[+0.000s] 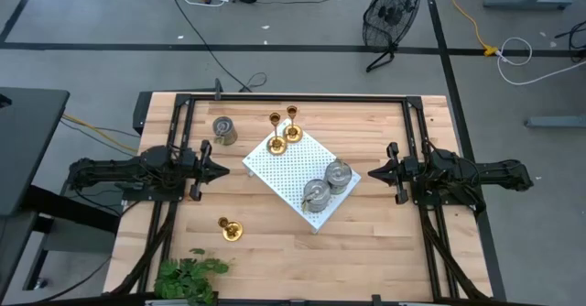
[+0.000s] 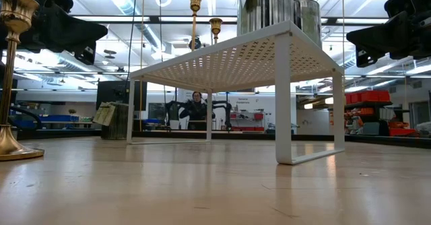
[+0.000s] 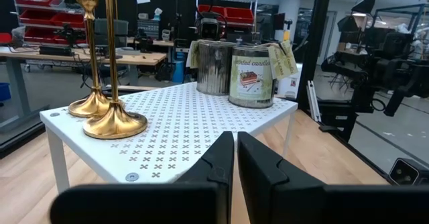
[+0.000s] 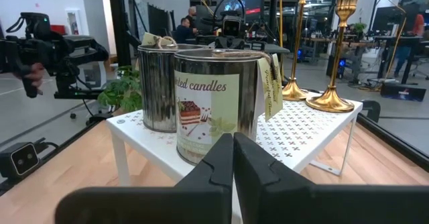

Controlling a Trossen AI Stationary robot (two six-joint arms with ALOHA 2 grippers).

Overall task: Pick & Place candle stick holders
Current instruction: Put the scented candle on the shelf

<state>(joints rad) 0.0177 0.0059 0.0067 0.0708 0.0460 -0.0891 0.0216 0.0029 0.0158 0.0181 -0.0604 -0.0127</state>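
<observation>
Two brass candle stick holders (image 1: 275, 144) (image 1: 292, 132) stand on their round bases at the far left corner of the white perforated board (image 1: 291, 173). Two silver-grey tins (image 1: 339, 175) (image 1: 317, 194) stand on its near right part. A third tin (image 1: 224, 130) stands on the table left of the board, toward the far edge. A third brass holder (image 1: 229, 230) stands on the table near the front left. My left gripper (image 1: 224, 170) is shut and empty, left of the board. My right gripper (image 1: 371, 173) is shut and empty, right of it.
The board stands on thin white legs (image 2: 284, 104) above the tabletop. A green leafy plant (image 1: 188, 277) sits at the near left edge. A dark frame (image 1: 293, 98) runs round the work area. A person (image 2: 196, 107) shows in the room beyond the table.
</observation>
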